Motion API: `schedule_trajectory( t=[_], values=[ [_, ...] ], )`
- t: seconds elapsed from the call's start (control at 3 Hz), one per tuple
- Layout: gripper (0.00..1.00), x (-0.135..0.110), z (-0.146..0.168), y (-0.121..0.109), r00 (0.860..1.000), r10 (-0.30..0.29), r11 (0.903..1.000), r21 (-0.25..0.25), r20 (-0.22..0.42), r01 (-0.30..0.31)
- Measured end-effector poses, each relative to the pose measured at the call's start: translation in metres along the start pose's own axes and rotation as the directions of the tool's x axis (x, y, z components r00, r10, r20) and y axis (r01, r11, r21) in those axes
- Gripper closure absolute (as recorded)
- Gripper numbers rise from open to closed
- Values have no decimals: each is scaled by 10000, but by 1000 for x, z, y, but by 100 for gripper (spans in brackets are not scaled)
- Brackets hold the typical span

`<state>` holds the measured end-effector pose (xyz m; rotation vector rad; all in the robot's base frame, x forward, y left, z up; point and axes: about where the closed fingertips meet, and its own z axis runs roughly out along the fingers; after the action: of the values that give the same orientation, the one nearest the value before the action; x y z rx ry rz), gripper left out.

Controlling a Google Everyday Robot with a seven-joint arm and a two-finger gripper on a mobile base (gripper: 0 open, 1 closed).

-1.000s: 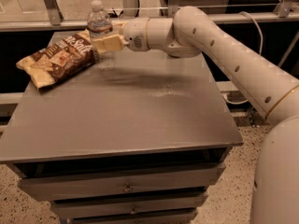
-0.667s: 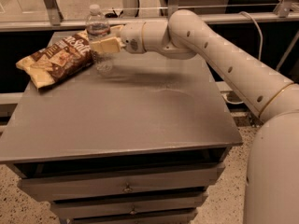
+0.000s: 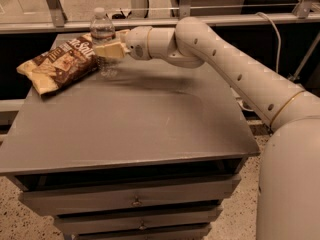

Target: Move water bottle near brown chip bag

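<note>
Single raised view, looking down across table (image 3: 150,129), fairly near, claw (image 3: 107,50) over far corner.

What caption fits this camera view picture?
Gripper releases the bottle upright beside the chip bag on the table.

Gripper (image 3: 103,51) at table's (image 3: 150,124) far-left corner, opening round bottle (image 3: 102,31) at mid-body. Bottle upright, just beside bag's (image 3: 55,64) right edge.
</note>
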<state>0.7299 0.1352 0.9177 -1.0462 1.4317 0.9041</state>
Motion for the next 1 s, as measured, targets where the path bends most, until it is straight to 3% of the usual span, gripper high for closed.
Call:
schedule_trajectory(
  t=[1.0],
  values=[
    [5, 4, 9, -4, 10000, -13, 10000, 59, 25, 13]
  ],
)
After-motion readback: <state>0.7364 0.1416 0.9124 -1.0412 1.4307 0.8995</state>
